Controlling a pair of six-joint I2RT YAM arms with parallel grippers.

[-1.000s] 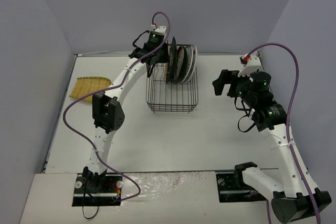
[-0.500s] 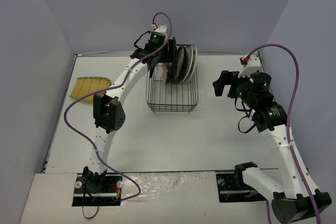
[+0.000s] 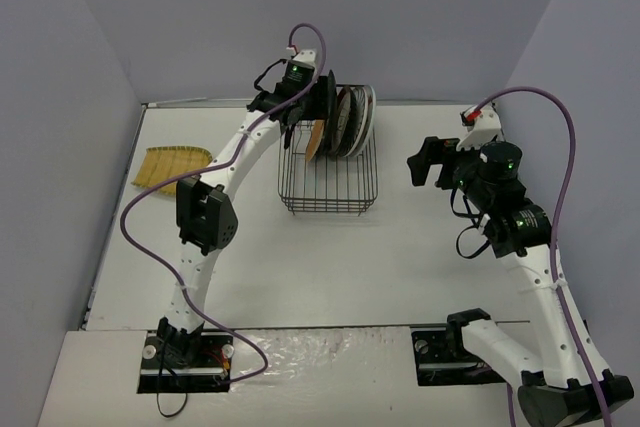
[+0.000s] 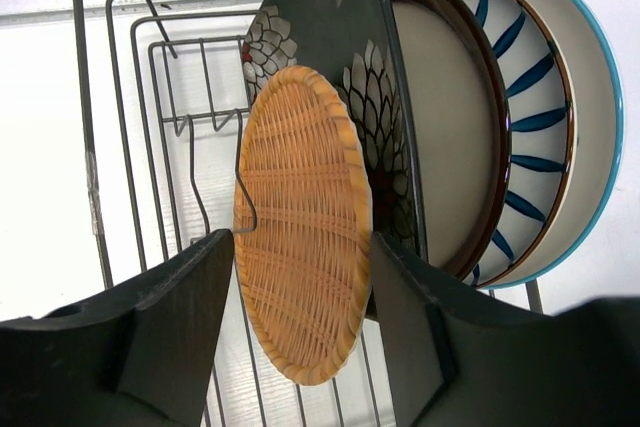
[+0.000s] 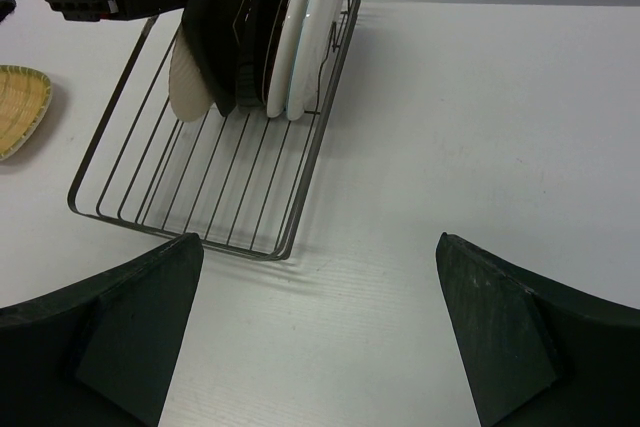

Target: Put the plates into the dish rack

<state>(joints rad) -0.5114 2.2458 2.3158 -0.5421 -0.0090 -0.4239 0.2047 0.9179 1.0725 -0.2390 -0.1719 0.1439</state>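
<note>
The dish rack [image 3: 328,209] stands at 12 o'clock on the desk [image 3: 300,267], and its near half is bare wire. Five plates can be counted upright at its far end: orange woven plate [image 4: 305,167], dark square plate [image 4: 340,17], brown-rimmed cream plate [image 4: 440,117], blue-striped plate [image 4: 545,117], blue-rimmed white plate. One yellowish woven plate [image 3: 170,167] lies flat at 9 o'clock, well apart from the rack. The left claw [image 4: 300,247] is spread, flanking the orange woven plate. The right claw [image 5: 318,242] is spread and holds nothing, over open desk at 3 o'clock.

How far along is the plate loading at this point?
Done: four plates stand at the far end of the dish rack. In hand: the orange plate leans in the rack between the open fingers of the left gripper. Remaining: the yellow-green plate lies on the table.
</note>
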